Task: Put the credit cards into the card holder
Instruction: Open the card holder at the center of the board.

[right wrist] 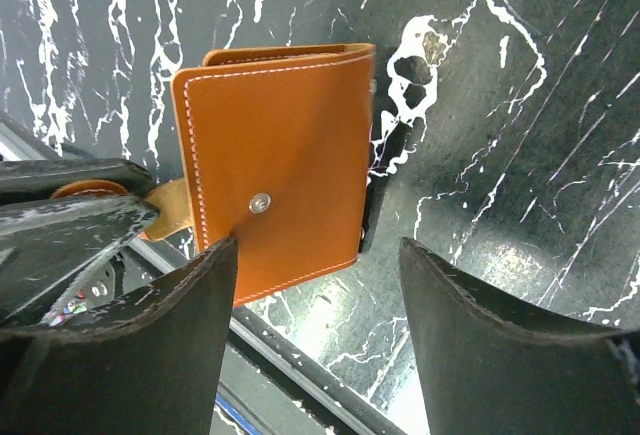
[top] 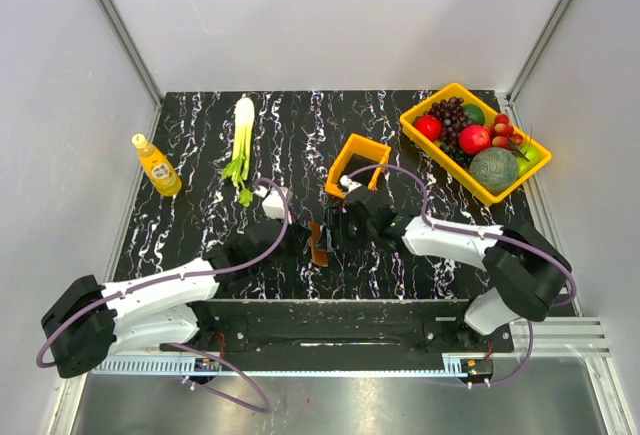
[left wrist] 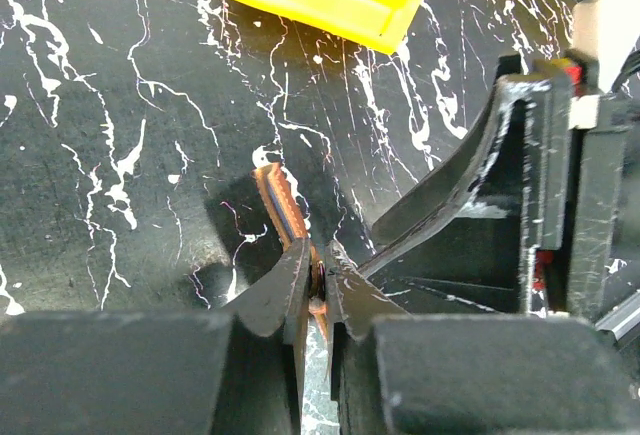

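Bench (top: 180, 225): black, white-veined.
Fruit tray (top: 430, 102): yellow, far right corner.
Orange bin (left wrist: 320, 5): mid-bench.
Bottle (top: 158, 167): yellow, far left; its label is too small to read.
Card holder (right wrist: 275, 165): tan, white-stitched, snap stud, upright on edge at near centre.
Left gripper (left wrist: 318, 290): clamped on the card holder's edge.
Right gripper (right wrist: 318, 250): jaws apart, just beside the card holder.

Centre: brown leather card holder (top: 318, 243) on edge, pinched by left gripper (left wrist: 318, 287), with right gripper (right wrist: 318, 255) spread wide about it; no passage.
Above centre: small orange plastic bin (top: 357, 160), near the grippers.
Upper right: yellow fruit tray (top: 428, 103).
Upper left: yellow bottle (top: 157, 165), green-white leek (top: 242, 140).
Open room: black marbled tabletop (top: 190, 220) left of centre; strip between bin and tray.
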`<move>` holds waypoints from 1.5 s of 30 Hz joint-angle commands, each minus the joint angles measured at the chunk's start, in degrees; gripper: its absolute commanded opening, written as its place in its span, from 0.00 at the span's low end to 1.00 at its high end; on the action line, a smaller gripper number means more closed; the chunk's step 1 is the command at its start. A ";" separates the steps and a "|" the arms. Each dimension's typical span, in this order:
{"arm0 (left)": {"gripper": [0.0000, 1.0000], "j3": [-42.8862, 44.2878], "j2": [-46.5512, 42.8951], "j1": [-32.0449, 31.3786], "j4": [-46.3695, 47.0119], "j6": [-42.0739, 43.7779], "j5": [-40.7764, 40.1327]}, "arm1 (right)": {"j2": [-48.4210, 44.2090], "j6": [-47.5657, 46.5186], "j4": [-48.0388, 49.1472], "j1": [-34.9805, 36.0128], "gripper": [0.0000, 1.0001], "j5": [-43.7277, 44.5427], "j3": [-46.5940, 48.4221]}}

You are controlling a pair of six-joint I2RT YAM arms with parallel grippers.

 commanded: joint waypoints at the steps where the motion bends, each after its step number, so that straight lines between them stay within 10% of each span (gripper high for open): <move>1: 0.08 4.86 -1.65 -0.03 -2.14 2.12 0.11 | -5.32 1.75 -0.44 0.25 0.73 3.30 1.86; 14: 0.09 10.41 1.25 0.14 -9.09 3.97 -1.99 | -4.54 3.86 -3.78 0.34 0.71 7.62 2.21; 21: 0.09 6.10 -0.42 0.67 -4.79 3.18 -2.17 | -7.51 5.97 -1.51 0.34 0.41 12.54 -1.03; 45: 0.13 -6.64 -8.67 10.07 -1.80 -3.41 2.47 | 7.24 15.28 18.79 0.34 0.46 1.64 -2.53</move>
